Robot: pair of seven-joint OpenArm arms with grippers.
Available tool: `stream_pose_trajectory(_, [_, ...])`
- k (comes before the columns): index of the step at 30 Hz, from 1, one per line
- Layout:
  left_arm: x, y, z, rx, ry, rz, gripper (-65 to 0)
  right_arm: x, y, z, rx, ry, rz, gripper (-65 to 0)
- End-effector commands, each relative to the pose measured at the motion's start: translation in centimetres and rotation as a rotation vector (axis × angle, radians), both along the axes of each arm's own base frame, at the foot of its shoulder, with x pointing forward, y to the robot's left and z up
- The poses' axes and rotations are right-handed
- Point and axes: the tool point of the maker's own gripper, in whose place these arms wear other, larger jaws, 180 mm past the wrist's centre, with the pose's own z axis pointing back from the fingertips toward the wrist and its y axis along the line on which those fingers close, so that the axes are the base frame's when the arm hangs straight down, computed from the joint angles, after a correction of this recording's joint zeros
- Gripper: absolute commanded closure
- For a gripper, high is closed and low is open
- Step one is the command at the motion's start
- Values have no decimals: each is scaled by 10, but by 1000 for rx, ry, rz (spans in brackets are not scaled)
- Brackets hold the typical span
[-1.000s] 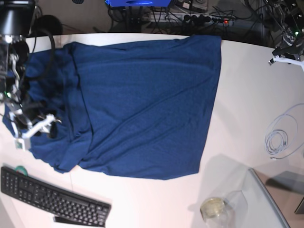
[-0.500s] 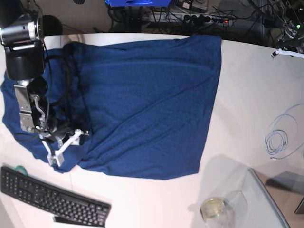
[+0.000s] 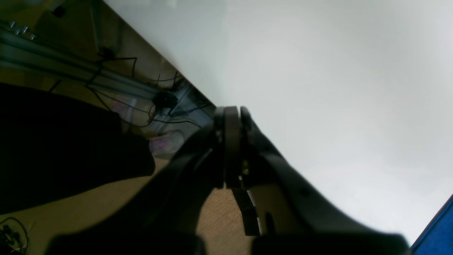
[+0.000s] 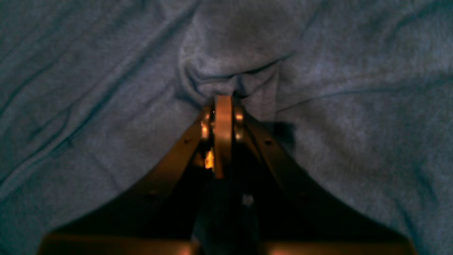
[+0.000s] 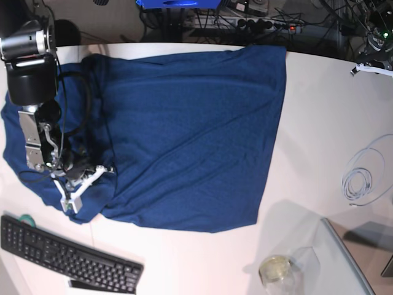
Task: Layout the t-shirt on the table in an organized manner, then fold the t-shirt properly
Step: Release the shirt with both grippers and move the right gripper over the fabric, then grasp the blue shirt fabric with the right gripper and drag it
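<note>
A dark navy t-shirt (image 5: 184,135) lies spread across most of a white desk (image 5: 319,123), its straight hem edge toward the right of the base view and its bunched, wrinkled end toward the left. The right gripper (image 5: 92,180) is down on that rumpled left end, near the shirt's lower corner, its jaws pressed together on a small pinch of the fabric; the wrist view shows cloth (image 4: 226,67) puckered into folds right at the fingertips, though the picture is soft and how much cloth is caught cannot be told. The left gripper (image 3: 231,113) sits at the far top-right corner of the base view, well apart from the shirt, its jaws closed with nothing between them, hanging over the desk's edge with floor and cables below. A black keyboard (image 5: 67,255) lies at the lower left, just beyond the shirt's corner. A coil of pale cable (image 5: 362,178) rests on the desk to the right, and a glass jar (image 5: 276,269) stands near the lower edge beside a glass panel (image 5: 350,258).
</note>
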Motion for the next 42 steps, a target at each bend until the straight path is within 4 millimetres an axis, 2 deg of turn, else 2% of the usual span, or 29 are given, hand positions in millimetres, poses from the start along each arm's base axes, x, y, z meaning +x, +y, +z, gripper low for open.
stream_pose_trajectory(1, [5,7,11,37,-22,-8,0,15,1,22,10,-79,9,0])
stream_pose_trajectory(8, [6,7,11,37,-22,-8,0,-18,38,72,29,-256,110,0])
stream_pose_trajectory(15, [8,8,12,39,-28,-9,0,-66,72,122,40,-327,222,0])
stream_pose_trajectory(18, [12,7,13,37,-37,-8,0,-82,80,136,49,-356,243,0])
stream_pose_trajectory(20, [13,7,13,37,-40,-9,0,-90,80,130,52,-335,244,0])
stream_pose_trajectory(21, [13,7,13,37,-40,-9,0,-93,78,120,52,-306,239,0])
stream_pose_trajectory(26, [13,7,13,37,-40,-9,0,-113,67,49,47,-102,207,-3])
stream_pose_trajectory(29, [13,7,13,37,-40,-9,0,-115,62,34,43,-58,196,-5])
stream_pose_trajectory(31, [13,7,13,37,-40,-9,0,-113,63,38,43,-70,198,-59])
stream_pose_trajectory(34, [13,7,13,37,-40,-9,0,-103,66,59,44,-135,204,-248])
stream_pose_trajectory(36, [13,7,13,37,-40,-9,0,-90,69,75,43,-185,213,-390])
stream_pose_trajectory(38, [13,7,13,37,-40,-9,0,-71,68,84,38,-217,212,-473])
stream_pose_trajectory(39, [13,7,13,37,-40,-9,0,-59,67,85,38,-221,201,-482])
stream_pose_trajectory(42, [12,6,12,35,-39,-9,0,-24,64,70,54,-183,153,-444])
